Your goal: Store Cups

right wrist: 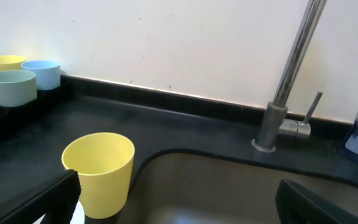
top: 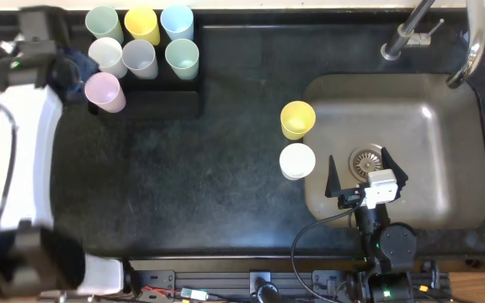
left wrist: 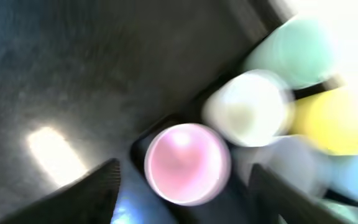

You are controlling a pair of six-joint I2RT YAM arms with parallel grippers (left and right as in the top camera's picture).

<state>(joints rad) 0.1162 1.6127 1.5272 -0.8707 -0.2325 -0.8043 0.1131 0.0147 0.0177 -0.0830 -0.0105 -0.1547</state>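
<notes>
Yellow cup point(top: 297, 119) and white cup point(top: 297, 161) stand upright on the table point(top: 226, 185), nearest the right fingers point(top: 332, 175), which are wide apart and empty. The left fingers point(left wrist: 101, 186) are spread either side of the racked pink cup point(top: 105, 91), clear of it.

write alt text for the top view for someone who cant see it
A black tray at the top left of a dark counter holds seven cups, with the open left gripper beside the pink cup. A yellow cup and a white cup stand on the counter by the sink, and the open right gripper is over the sink.
</notes>
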